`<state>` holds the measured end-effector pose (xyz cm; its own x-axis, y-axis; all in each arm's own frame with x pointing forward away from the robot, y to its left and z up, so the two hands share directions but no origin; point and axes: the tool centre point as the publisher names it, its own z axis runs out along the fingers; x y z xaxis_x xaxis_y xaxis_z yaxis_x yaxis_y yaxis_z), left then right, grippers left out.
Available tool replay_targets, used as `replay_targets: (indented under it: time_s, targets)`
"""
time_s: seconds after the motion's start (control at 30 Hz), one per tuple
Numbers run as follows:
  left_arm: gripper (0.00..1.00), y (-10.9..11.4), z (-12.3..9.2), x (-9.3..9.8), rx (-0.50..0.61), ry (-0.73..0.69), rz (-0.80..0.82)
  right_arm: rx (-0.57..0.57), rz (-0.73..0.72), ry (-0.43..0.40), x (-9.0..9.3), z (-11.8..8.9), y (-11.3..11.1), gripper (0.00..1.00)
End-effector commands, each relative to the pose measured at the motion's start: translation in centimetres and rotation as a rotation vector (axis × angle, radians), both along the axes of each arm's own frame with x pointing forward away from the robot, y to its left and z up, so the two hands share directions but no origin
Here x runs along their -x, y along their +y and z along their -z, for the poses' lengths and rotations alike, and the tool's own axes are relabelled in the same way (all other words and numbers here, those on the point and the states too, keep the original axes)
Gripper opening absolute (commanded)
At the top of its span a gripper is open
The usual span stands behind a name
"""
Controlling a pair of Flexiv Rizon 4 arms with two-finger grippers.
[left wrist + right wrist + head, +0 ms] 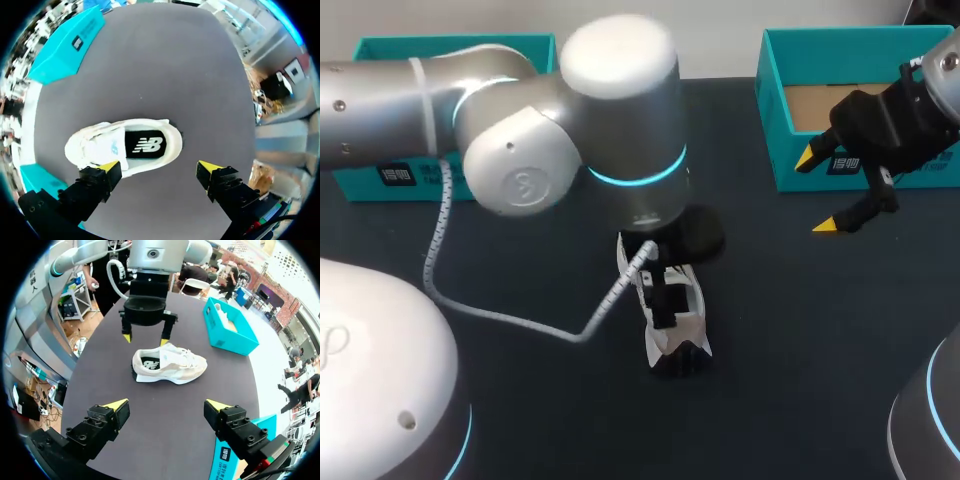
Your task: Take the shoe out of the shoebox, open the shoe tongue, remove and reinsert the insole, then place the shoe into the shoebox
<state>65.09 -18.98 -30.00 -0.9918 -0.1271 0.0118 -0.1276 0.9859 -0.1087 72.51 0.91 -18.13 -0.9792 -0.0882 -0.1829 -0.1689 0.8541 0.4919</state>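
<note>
The white shoe (170, 365) with a black insole (144, 145) lies on its sole on the dark table, outside both boxes. In the head view my left arm covers part of the shoe (678, 325). My left gripper (159, 167) hangs open just above the shoe's heel end, one fingertip (109, 166) beside the collar and nothing between the fingers; the right wrist view shows the left gripper (146, 337) from the front. My right gripper (817, 192) is open and empty, raised in front of the teal shoebox (775, 120) at the right. In its own view, the right gripper (167, 405) faces the shoe from a distance.
A second teal box (380, 50) stands at the table's back left; in the right wrist view this box (230, 332) holds something white. A coiled white cable (440, 230) hangs from my left arm over the table. Open tabletop lies between the shoe and the right shoebox.
</note>
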Motion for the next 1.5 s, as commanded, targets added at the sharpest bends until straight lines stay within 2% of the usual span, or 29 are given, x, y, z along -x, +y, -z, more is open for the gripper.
replay_targets:
  time_s: [0.03, 0.23, 0.43, 0.7, 0.93, 1.2, 1.5]
  targets:
    - [1.00, -1.6, 1.1, 1.2, -0.090, -0.009, -0.321, 0.002, 0.000, 0.002, -0.1, 0.1, 0.1, 1.00]
    - [1.00, -2.3, 2.1, 2.7, -0.097, 0.021, -0.284, 0.002, 0.000, 0.002, -0.1, 0.1, 0.1, 1.00]
    - [1.00, -2.5, 3.1, 3.0, -0.107, 0.003, -0.251, 0.002, 0.000, 0.002, -0.1, 0.1, 0.1, 1.00]
    - [1.00, -2.3, 3.2, 2.7, -0.074, -0.001, -0.224, 0.002, 0.000, 0.002, -0.1, 0.1, 0.1, 1.00]
    - [1.00, -2.4, 5.0, 1.9, -0.071, 0.007, -0.172, 0.002, 0.000, 0.002, -0.1, 0.1, 0.1, 1.00]
    - [1.00, -2.7, 6.9, 2.2, -0.080, 0.000, -0.096, 0.002, 0.000, 0.002, -0.1, 0.1, 0.1, 1.00]
    - [0.98, -3.2, 8.2, 2.1, -0.099, -0.021, -0.096, 0.002, 0.000, 0.002, -0.1, 0.1, 0.1, 1.00]
